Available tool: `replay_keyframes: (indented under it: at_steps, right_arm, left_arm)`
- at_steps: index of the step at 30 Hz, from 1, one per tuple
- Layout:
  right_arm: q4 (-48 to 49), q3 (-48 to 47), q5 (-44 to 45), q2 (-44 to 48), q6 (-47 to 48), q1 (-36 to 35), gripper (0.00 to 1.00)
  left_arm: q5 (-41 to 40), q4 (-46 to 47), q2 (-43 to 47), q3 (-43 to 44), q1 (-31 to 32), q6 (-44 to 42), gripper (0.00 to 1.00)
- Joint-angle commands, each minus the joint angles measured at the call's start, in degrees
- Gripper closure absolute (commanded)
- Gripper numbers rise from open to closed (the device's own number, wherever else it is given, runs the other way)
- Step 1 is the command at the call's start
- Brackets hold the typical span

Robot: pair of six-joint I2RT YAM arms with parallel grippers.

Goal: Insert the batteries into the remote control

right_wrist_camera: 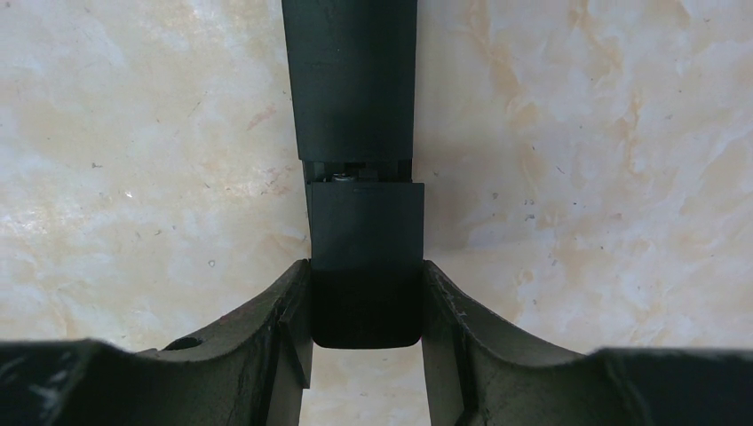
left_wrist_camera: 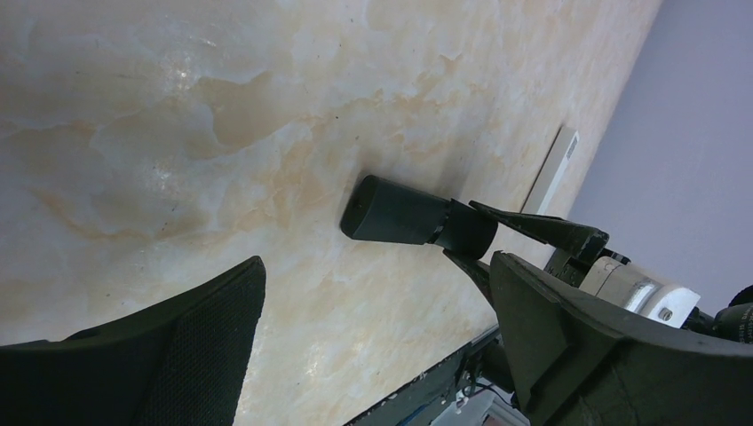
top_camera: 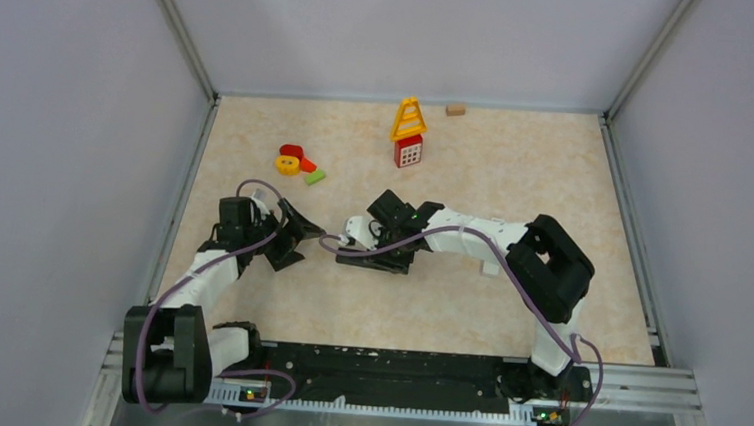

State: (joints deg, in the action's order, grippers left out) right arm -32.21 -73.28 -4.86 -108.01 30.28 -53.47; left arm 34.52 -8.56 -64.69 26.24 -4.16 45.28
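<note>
The right pincer (right_wrist_camera: pixel 364 297) is clamped on the near end of the remote (right_wrist_camera: pixel 353 80), with one finger (right_wrist_camera: pixel 289 311) pressed against each long side. From the grip the black body runs straight ahead of the pincer, low over the bench (top_camera: pixel 516 173); whether it touches the bench cannot be told. Just ahead of the fingertips sits the cover (right_wrist_camera: pixel 364 226). At its far edge a narrow gap shows a silvery glint (right_wrist_camera: pixel 344 176), and whether that is a battery cannot be told.

The left pincer (left_wrist_camera: pixel 377 284) is spread wide and holds nothing. It faces the remote's free end, which points toward it but is apart from both of its fingers.

Past the right pincer's wrist a white strip (left_wrist_camera: pixel 552 169) lies flat on the bench. Well beyond both pincers, near the far wall, a yellow frame (top_camera: pixel 409 118) stands on a red block (top_camera: pixel 408 152). A small wood block (top_camera: pixel 454 109) lies to their right. A cluster of yellow, red and green pieces (top_camera: pixel 296 162) lies ahead of the left pincer.
</note>
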Motion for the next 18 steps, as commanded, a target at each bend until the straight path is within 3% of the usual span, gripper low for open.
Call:
replay_keyframes:
  at_steps: [1, 18]
  right_arm:
    - [-1.5, -0.44, -4.22, 1.18, 1.27, -1.2, 0.72]
    - [3.05, 1.99, -3.55, 5.28, 1.43, -1.13, 0.73]
  left_arm:
    - [1.24, 2.56, -0.34, 1.45, -0.41, -0.71, 0.01]
    - [1.6, 2.49, -0.26, 1.38, -0.41, -0.89, 0.01]
